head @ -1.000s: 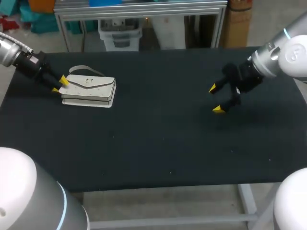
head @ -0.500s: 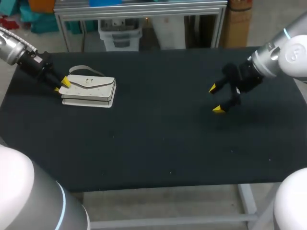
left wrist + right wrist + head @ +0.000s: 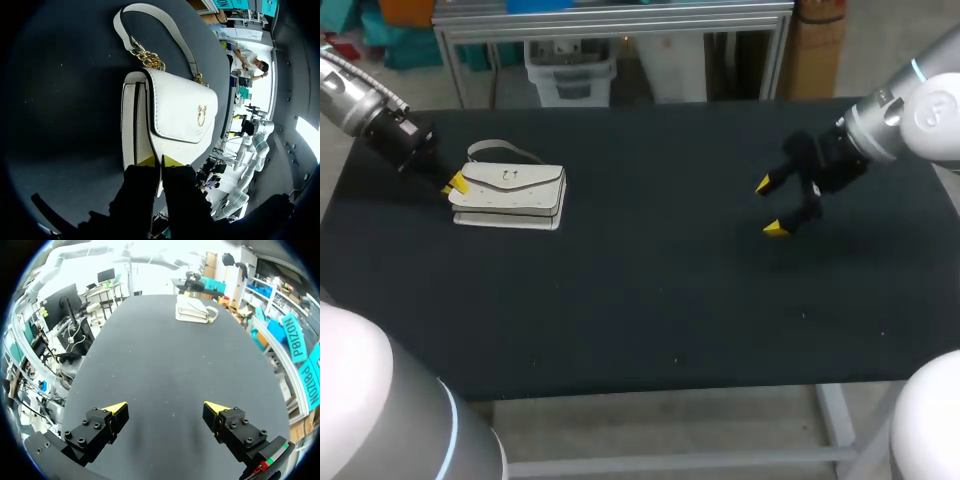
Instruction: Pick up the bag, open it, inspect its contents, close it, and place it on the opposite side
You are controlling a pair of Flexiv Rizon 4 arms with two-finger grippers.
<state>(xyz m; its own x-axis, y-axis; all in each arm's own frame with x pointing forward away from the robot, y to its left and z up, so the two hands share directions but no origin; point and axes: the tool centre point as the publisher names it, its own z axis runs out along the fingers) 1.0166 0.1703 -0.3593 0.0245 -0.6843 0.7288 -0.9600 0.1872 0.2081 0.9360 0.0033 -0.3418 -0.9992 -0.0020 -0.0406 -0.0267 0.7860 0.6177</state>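
A white handbag with a gold clasp and a chain strap lies on the black table at the far left. My left gripper is at the bag's left end. In the left wrist view the bag is just ahead of the left gripper, whose yellow tips pinch a thin white edge of the bag's end. My right gripper hovers open over the right half of the table, holding nothing. From the right gripper the bag shows far ahead.
The table's far edge runs just behind the bag. A metal frame stands beyond it.
The left gripper's fingers have come together on the bag's left end, and the bag has shifted slightly to the right. The right arm has not moved.
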